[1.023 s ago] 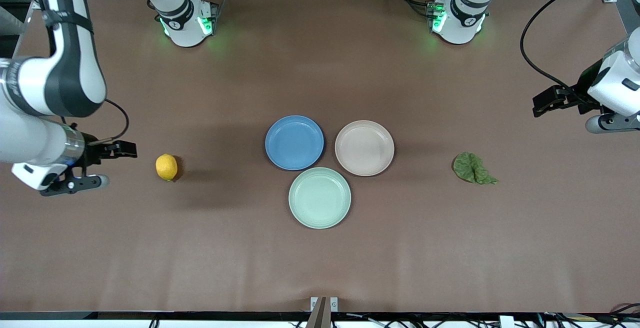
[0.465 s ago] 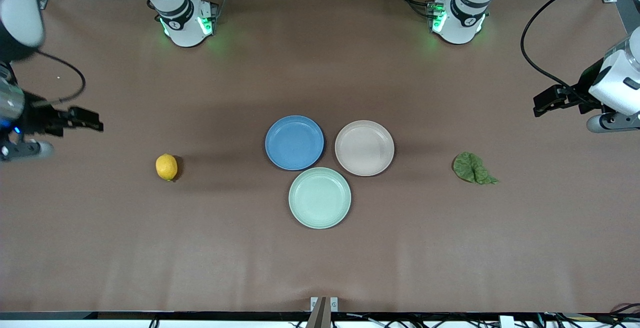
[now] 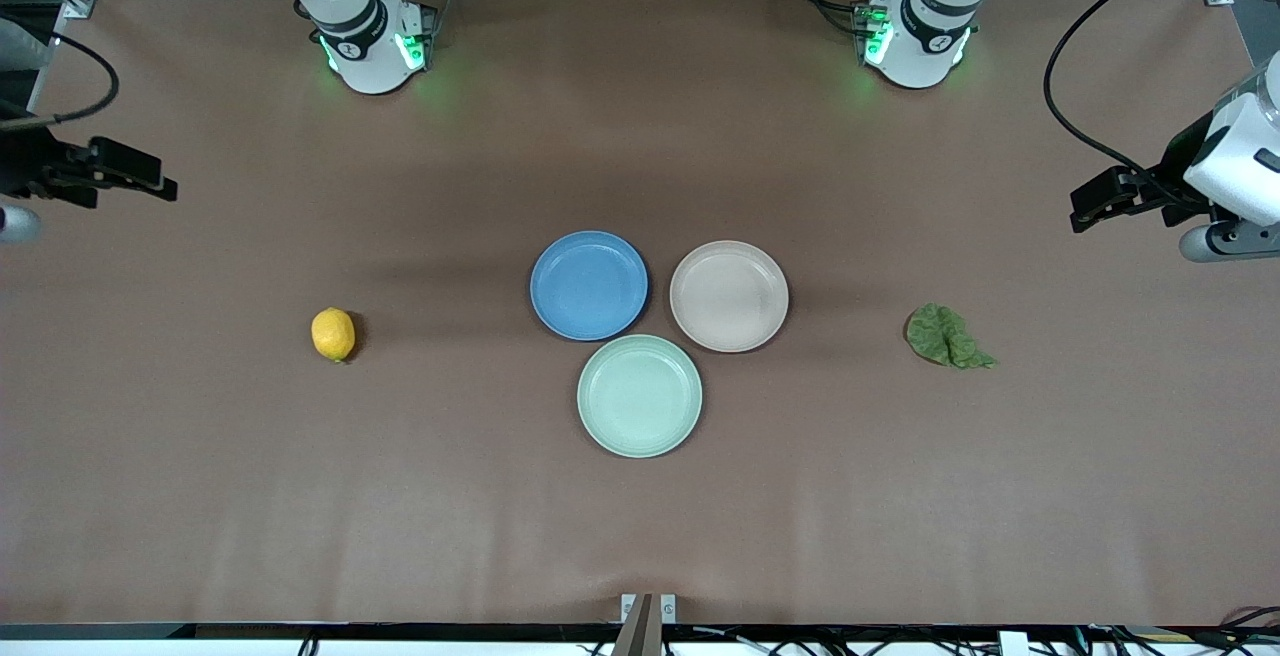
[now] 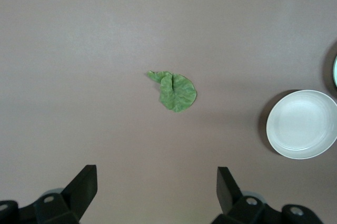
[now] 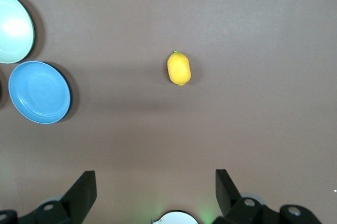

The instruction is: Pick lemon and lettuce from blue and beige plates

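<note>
Three empty round plates, blue point(image 3: 589, 285), beige point(image 3: 729, 295) and pale green point(image 3: 639, 395), cluster mid brown tabletop point(image 3: 640, 526). Yellow lemon point(image 3: 333, 334) and crumpled green lettuce leaf point(image 3: 947, 336) lie apart toward either end. Right hand point(image 3: 125, 169) and left hand point(image 3: 1100, 198) hover wide open, empty, above the tabletop's ends.

Three plates point(image 3: 589, 285), one lemon point(image 3: 333, 334), one lettuce leaf point(image 3: 946, 336)

Three round plates point(image 3: 589, 285) are clustered mid-table; an oval yellow lemon point(image 3: 333, 334) is set toward the right arm's end, a crinkled green lettuce leaf point(image 3: 946, 336) toward the left arm's
</note>
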Controlling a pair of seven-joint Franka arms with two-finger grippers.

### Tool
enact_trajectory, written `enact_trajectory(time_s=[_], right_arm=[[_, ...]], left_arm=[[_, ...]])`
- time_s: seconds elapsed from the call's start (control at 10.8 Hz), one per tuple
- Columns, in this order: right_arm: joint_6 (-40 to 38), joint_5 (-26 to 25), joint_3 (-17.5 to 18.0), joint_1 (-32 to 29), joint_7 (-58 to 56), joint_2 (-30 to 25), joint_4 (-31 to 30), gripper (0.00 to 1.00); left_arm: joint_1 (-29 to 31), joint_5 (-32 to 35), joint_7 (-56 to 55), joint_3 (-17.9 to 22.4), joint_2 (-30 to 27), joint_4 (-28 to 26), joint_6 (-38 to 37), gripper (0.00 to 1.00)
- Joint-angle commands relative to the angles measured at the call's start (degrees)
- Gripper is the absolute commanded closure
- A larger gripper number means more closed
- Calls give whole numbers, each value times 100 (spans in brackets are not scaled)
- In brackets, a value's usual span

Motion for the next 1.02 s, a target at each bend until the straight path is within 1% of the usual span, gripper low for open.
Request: enact_trajectory(time_s=[0.0,0.37,0.56,0.65,0.93], right_arm=[[-27,133,38,-138,122,-278,-127,0],[8,-24,-32,-68,122,-278,-101,0],[8,-549,29,28,105,-278,-30,0],[8,-639,20,72,87,-278,-21,0],[17,-702,20,55,70,-261,-12,0]], left_arm=[[41,-6,170,-22,-58,21,-100,0],[50,-6,179,-14,-49,21,-100,0],[50,-6,170,-14,-41,12,-100,0],[50,-6,170,-14,-41,12,-100,0],[50,-6,170,-14,-23,12,-100,0]])
